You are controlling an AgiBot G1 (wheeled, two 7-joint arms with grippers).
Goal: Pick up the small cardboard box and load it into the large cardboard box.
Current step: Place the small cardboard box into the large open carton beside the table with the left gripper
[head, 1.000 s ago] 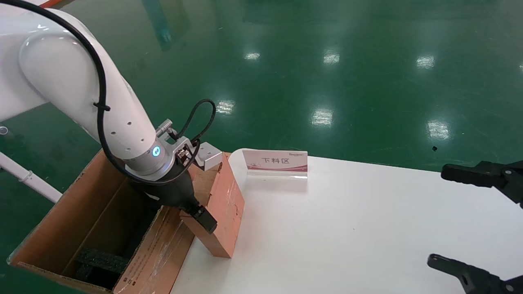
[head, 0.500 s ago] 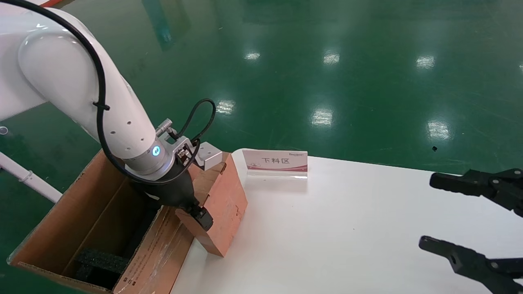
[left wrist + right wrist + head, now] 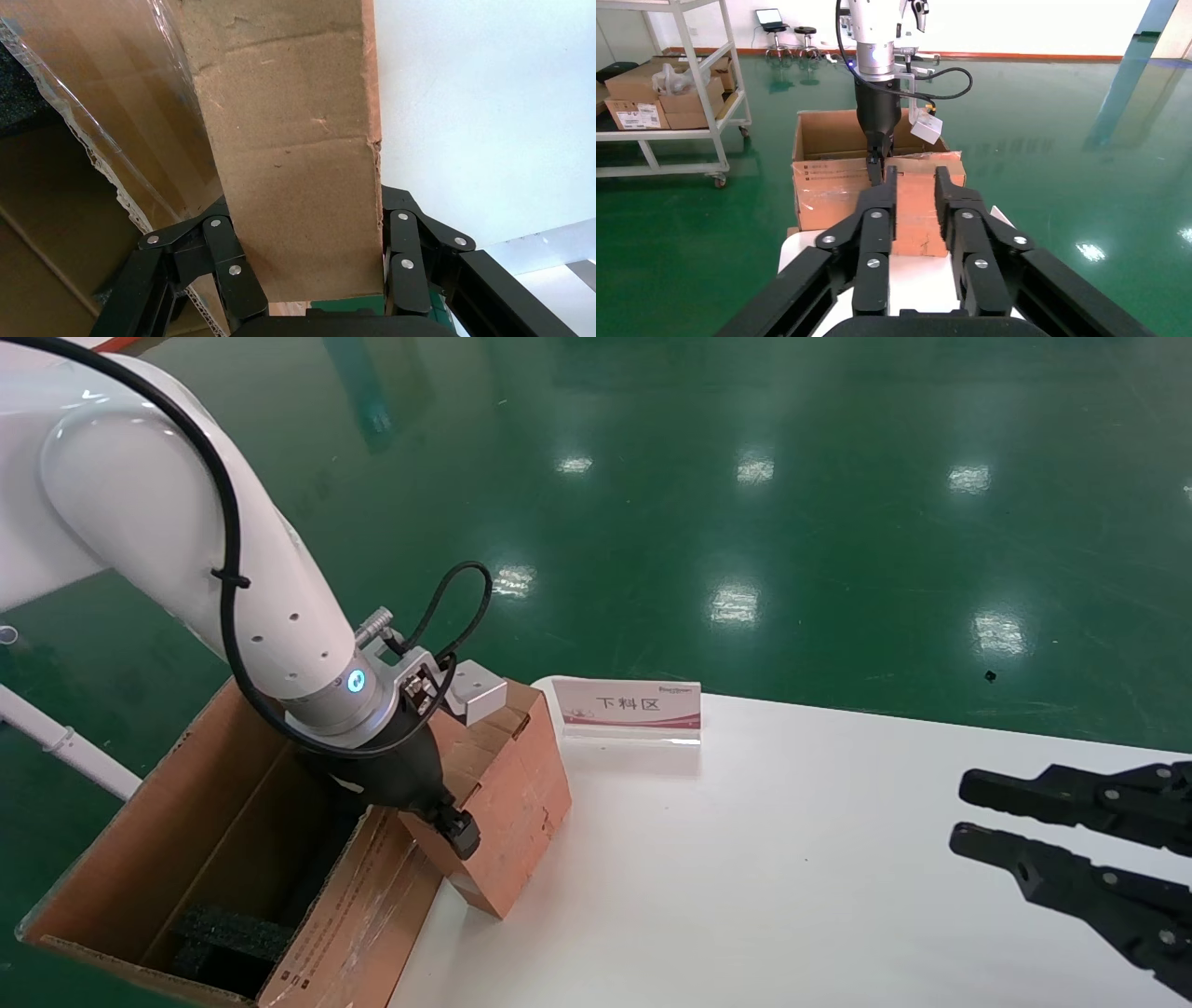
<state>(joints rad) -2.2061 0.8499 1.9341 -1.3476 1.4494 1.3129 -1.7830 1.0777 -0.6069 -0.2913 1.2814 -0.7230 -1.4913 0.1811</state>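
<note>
While the left gripper clamps its jaws across the small box's narrow edge, that slab stands upright on the table, just beside the big carton. It looks light and stiff, with plain cardboard that should take a firm edge pinch, though one-ended holding lets it swing. Standing in the way is the carton's taped flap, right against the slab; black foam sits deep inside. A sign stands behind. Off to the side, the right gripper hovers, fingers a narrow gap apart, empty.

Left hand clamped tight, arm angled down — right hand idle, fingers slightly apart.
</note>
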